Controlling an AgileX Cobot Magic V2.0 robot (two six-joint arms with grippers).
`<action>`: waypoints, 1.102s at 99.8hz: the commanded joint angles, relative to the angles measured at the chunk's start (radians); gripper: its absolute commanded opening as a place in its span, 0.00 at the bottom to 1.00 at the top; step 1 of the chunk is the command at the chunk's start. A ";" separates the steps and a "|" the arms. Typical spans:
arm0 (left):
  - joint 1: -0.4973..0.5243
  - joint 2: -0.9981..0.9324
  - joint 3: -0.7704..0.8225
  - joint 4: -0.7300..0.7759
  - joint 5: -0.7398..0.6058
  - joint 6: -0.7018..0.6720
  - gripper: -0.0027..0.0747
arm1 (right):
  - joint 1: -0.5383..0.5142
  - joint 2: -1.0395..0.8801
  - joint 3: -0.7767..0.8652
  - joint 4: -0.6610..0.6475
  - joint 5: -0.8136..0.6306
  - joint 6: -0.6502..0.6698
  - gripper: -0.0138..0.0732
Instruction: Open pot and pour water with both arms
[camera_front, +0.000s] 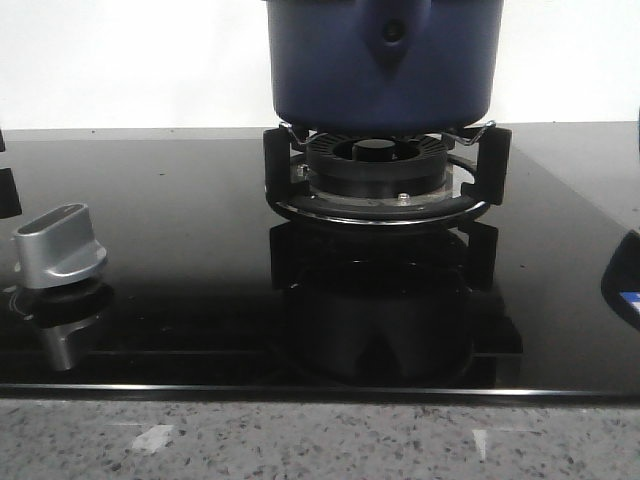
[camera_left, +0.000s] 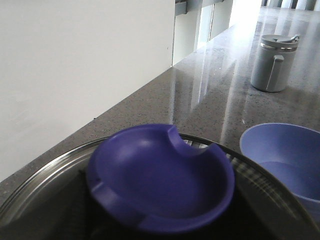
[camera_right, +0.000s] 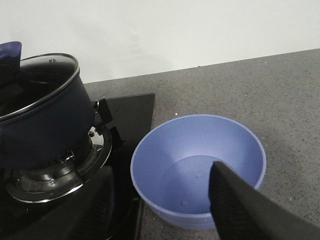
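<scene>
Speckled stone surface (camera_front: 320, 440) fills the bottom of the front view, meeting the black glass cooktop (camera_front: 180, 220) along a straight front edge. Pot (camera_front: 385, 60), dark navy, sits on the burner grate (camera_front: 385, 170) at upper centre, its top cropped by the frame. Silver knob (camera_front: 58, 245) stands at lower left, well apart from the grate, with bare glass between them. Right wrist view: glass lid (camera_right: 42, 75) rests on the pot; light blue bowl (camera_right: 197, 167) stands just beside the cooktop edge. Right gripper (camera_right: 165, 210) has fingers spread apart, holding nothing. Left wrist view: blue lid knob (camera_left: 160, 177) sits close below; left gripper state cannot be told. Grey jug (camera_left: 274, 62) stands at upper right.
</scene>
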 joint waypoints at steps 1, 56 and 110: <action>-0.014 -0.044 -0.031 -0.081 0.048 0.002 0.33 | 0.001 0.024 -0.023 0.008 -0.083 -0.015 0.60; -0.012 -0.055 -0.031 -0.081 0.060 0.002 0.28 | 0.001 0.024 -0.023 0.008 -0.086 -0.015 0.60; -0.003 -0.072 -0.117 -0.081 0.054 -0.049 0.32 | 0.001 0.024 -0.023 0.008 -0.092 -0.015 0.60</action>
